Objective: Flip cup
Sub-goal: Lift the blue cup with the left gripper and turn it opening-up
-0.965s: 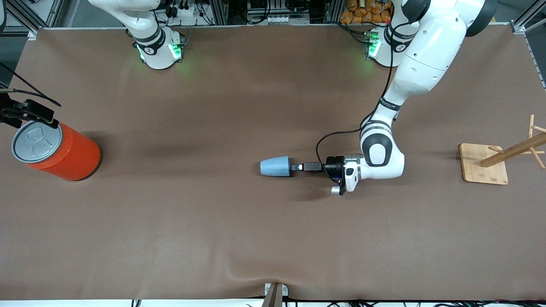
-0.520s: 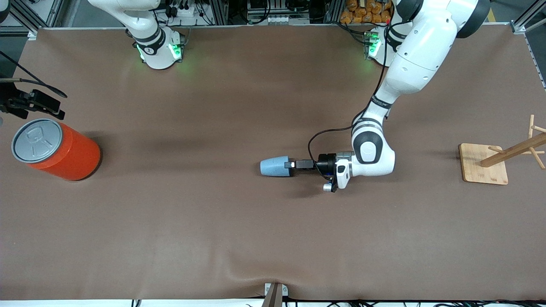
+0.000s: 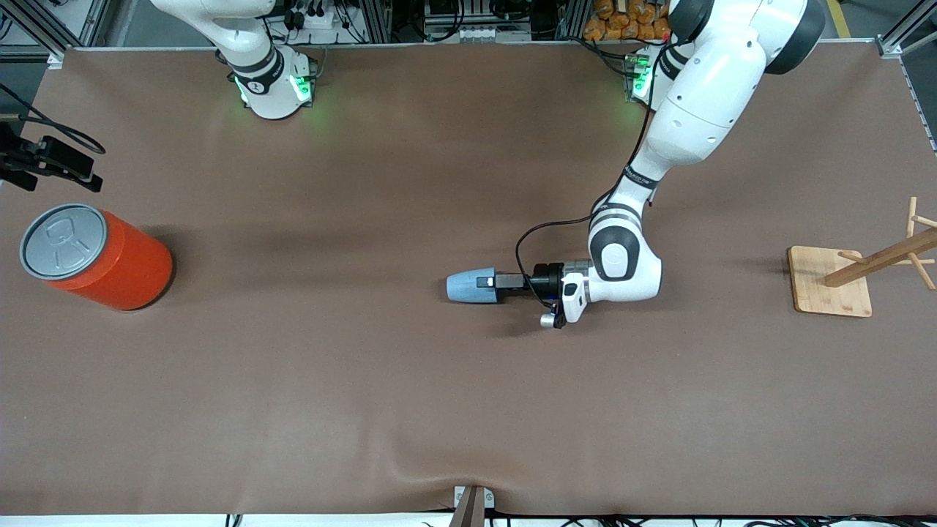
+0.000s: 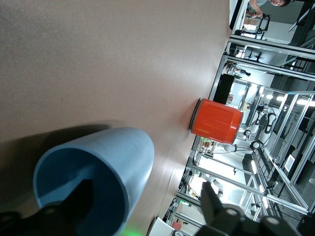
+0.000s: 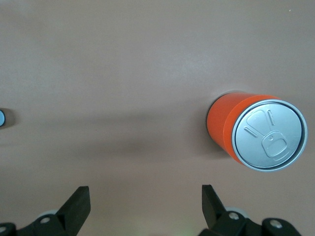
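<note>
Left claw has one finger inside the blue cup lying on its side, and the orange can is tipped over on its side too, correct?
Not quite. The orange can stands upright, grey lid up, as the front view shows. The rest holds: the cup lies on its side and the left claw has one finger inside its mouth.

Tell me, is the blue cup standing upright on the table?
No, in the front view the cup lies on its side, its open mouth toward the left end effector.
</note>
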